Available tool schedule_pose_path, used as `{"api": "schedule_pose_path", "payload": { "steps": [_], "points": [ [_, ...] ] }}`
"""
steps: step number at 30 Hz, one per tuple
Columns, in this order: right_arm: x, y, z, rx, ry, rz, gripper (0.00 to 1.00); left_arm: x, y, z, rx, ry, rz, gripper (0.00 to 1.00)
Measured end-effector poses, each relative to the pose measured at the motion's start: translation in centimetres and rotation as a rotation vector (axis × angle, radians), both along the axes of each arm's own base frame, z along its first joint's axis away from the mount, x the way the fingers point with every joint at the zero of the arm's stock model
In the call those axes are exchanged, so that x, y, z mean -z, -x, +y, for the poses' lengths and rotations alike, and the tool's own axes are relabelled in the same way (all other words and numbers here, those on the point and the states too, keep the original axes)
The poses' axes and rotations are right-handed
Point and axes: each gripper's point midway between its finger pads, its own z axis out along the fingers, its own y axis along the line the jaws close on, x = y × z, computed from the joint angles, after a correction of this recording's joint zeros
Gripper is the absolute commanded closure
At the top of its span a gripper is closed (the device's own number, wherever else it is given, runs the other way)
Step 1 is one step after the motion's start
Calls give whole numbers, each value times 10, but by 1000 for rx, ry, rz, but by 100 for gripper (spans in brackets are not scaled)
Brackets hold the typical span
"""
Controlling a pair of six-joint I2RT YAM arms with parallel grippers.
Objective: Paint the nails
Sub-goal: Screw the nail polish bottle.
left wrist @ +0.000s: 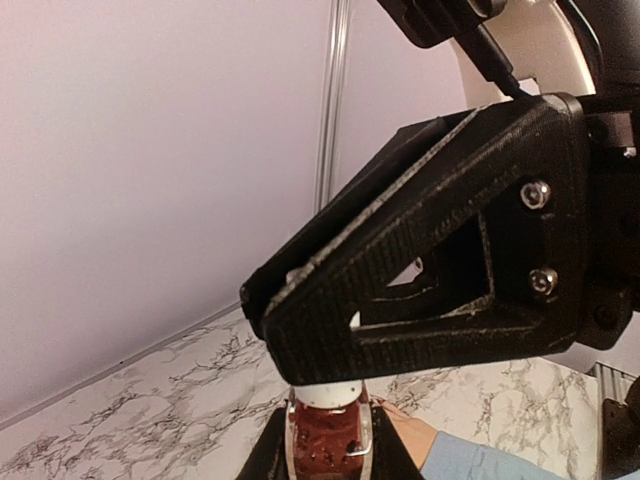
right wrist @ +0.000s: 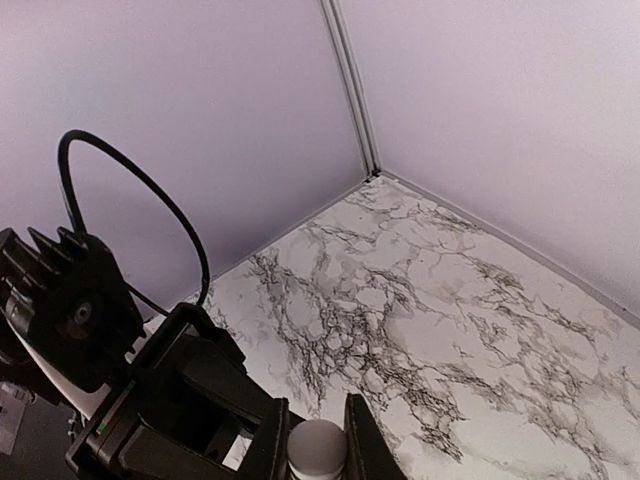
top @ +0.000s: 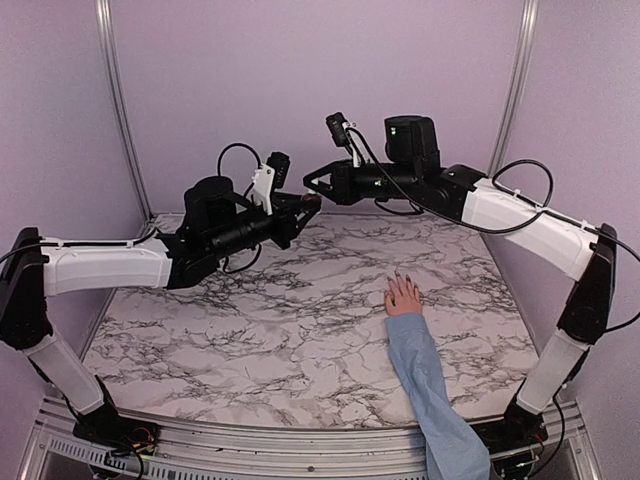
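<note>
Left gripper [top: 312,203]: closed on a small bottle [left wrist: 325,445] of dark red polish, held mid-frame
Right gripper [top: 310,182]: clamped on its white top [right wrist: 318,450], likely for unscrewing
Nails [top: 400,277]: lower right, hand [top: 403,297] laid flat on the table [top: 250,330] for painting

Flat on the table [top: 250,340], right of centre: the hand [top: 403,296], nails [top: 398,274] at its far end, forearm [top: 430,390] running back to the near edge. Above the far middle, well apart from the hand: left gripper [top: 312,203] from the left, right gripper [top: 310,182] from the right, meeting on one bottle [left wrist: 325,440] (left below, right clamped on its top).
</note>
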Motion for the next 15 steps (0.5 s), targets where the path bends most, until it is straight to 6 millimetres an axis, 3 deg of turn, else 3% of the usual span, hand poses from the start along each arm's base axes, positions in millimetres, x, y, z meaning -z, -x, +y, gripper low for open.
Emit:
{"api": "schedule_pose_path", "payload": {
  "steps": [15],
  "points": [
    [24,-36,-19,342,46,47,100,21,-33,-18,-233,-86,-51,100]
  ]
}}
